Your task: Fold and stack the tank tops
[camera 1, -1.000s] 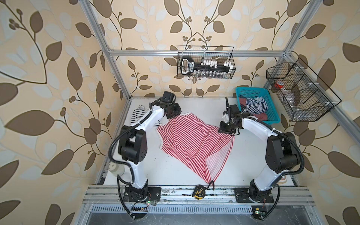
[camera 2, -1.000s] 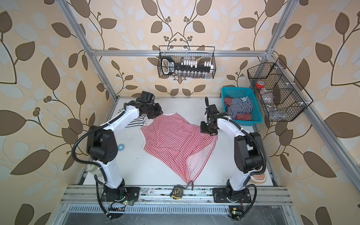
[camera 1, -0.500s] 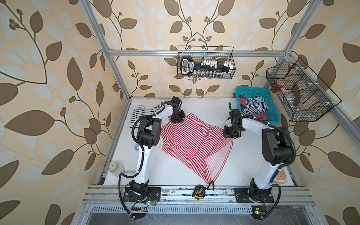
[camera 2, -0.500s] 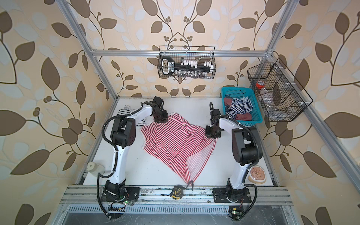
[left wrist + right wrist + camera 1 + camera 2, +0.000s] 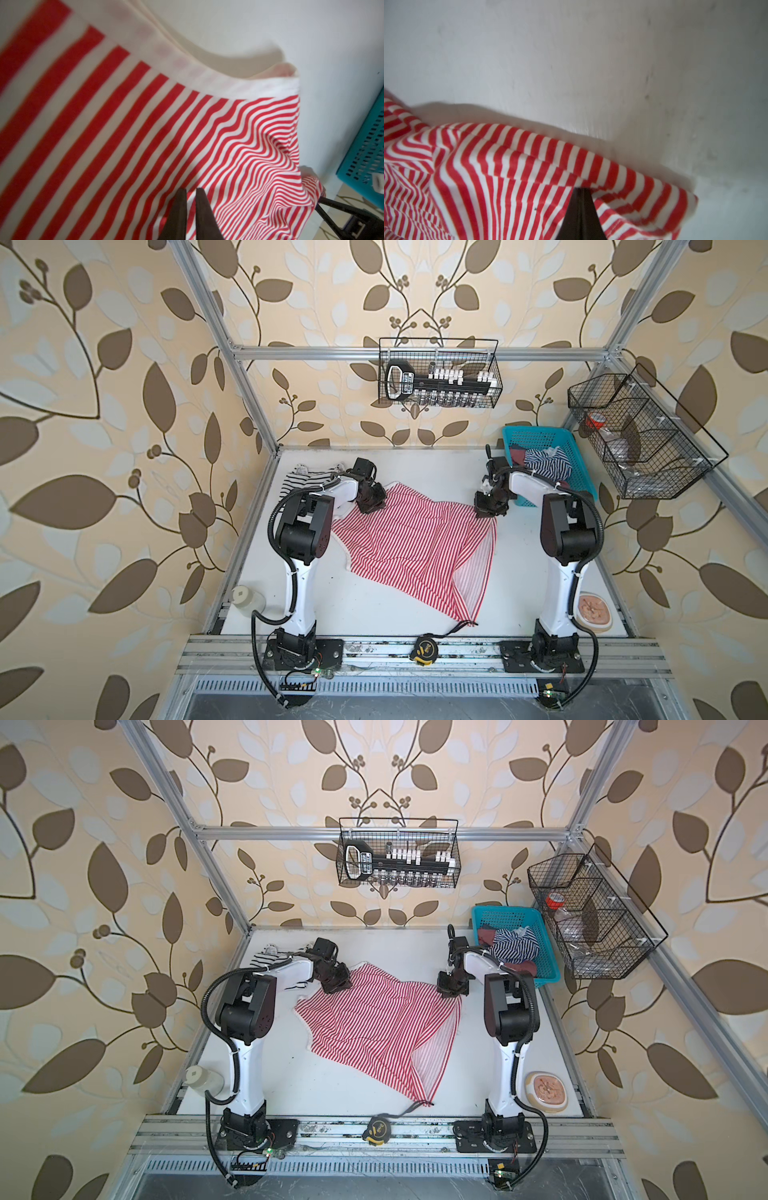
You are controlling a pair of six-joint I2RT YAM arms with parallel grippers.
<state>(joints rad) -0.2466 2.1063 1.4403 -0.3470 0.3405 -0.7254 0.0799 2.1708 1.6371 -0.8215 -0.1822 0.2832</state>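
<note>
On the white table [image 5: 374, 605], centre: red-and-white tank top [image 5: 415, 547] pinched at both far corners.
Grip: left gripper [image 5: 371, 501] jaws nearly together on the far-left corner, right gripper [image 5: 489, 509] fully closed on the far-right hem; the edge between them runs left-right, slightly raised. Body trails toward the bases, long axis diagonal, tail on the right arm's side. Each arm is at its own corner, so a joint pull looks next. Far-left beside the left arm lies the black-and-white tank top [image 5: 305, 483]; the navy-and-white tank top [image 5: 544, 462] sits in the basket [image 5: 536, 432].
</note>
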